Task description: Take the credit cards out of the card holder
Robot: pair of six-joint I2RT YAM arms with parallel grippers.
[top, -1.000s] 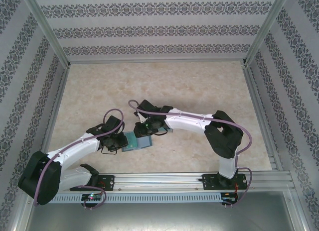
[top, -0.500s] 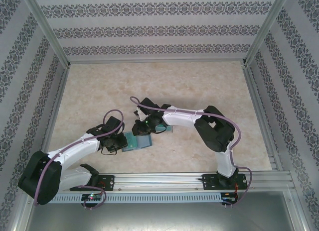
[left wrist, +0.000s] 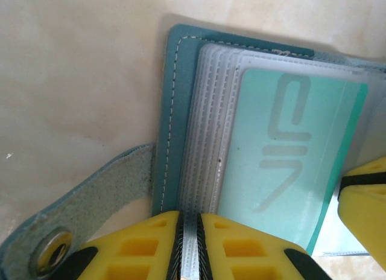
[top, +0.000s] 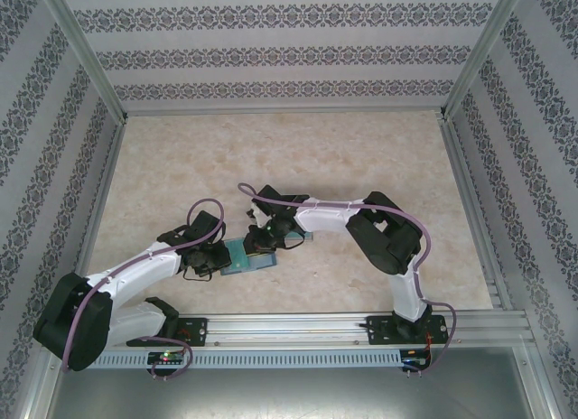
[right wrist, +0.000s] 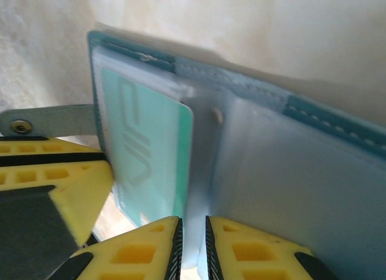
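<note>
- Card holder [top: 240,257] is found lying open on the table [top: 271,157], near the front edge and left of centre, between the two grippers.
- On the left, the left gripper [left wrist: 190,232] is seen with its fingers almost closed, pinched on the edge of the holder's stack of clear sleeves [left wrist: 205,141]. A snap tab [left wrist: 90,201] is splayed out just beside it.
- In the middle, a teal-green credit card [left wrist: 283,171] with pale lettering is seen tucked in the top sleeve. Further cards cannot be made out.
- The card is judged light, thin, stiff and slick, and the sleeves soft and floppy. A pinch on the card's free short edge is advised, with the holder kept pinned.
- On the right, the right gripper [right wrist: 193,232] is slightly open over the holder, holding nothing.
</note>
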